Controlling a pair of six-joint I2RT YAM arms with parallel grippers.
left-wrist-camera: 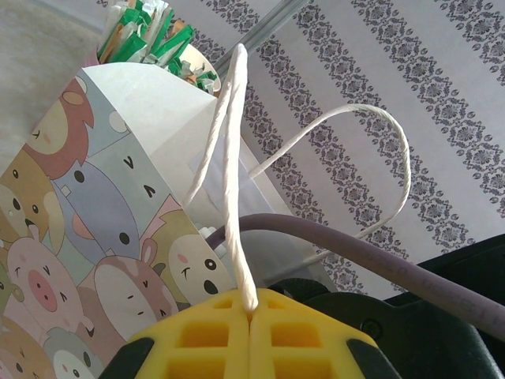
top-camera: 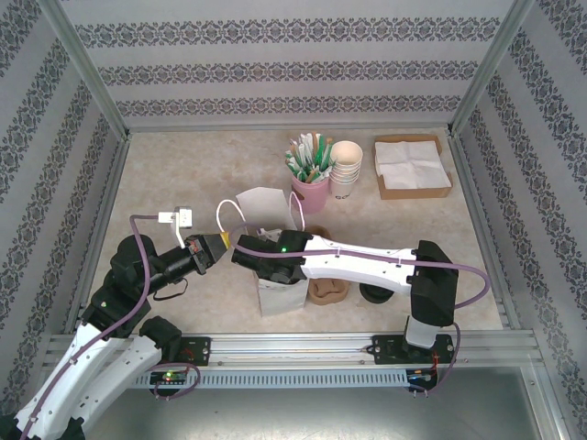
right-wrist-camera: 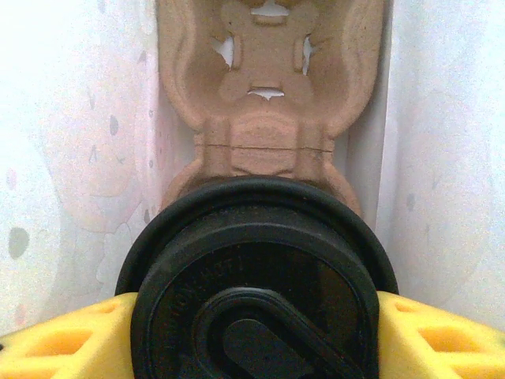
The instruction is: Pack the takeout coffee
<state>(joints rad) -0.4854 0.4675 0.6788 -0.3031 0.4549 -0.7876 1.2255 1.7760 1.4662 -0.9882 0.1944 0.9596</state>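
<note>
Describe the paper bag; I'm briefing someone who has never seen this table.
On the table, look to the middle, toward the near edge. The paper bag stands there, the left gripper pinching one white handle and the right gripper holding a coffee cup inside it. Unlike the pink cup and napkin box behind it, it has cartoon animals printed on its side.

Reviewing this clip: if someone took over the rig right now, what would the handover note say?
Left end effector: shut on the bag handle, holding up that side of the paper bag.
Right end effector: inside the bag, shut on a black-lidded cup over the pulp carrier.
Done: carrier in the bag, cup gripped and lowered in.
Left: seat the cup (I cannot tell if it is seated), release, withdraw.
A brown pulp piece and a black lid lie on the table right of the bag.
</note>
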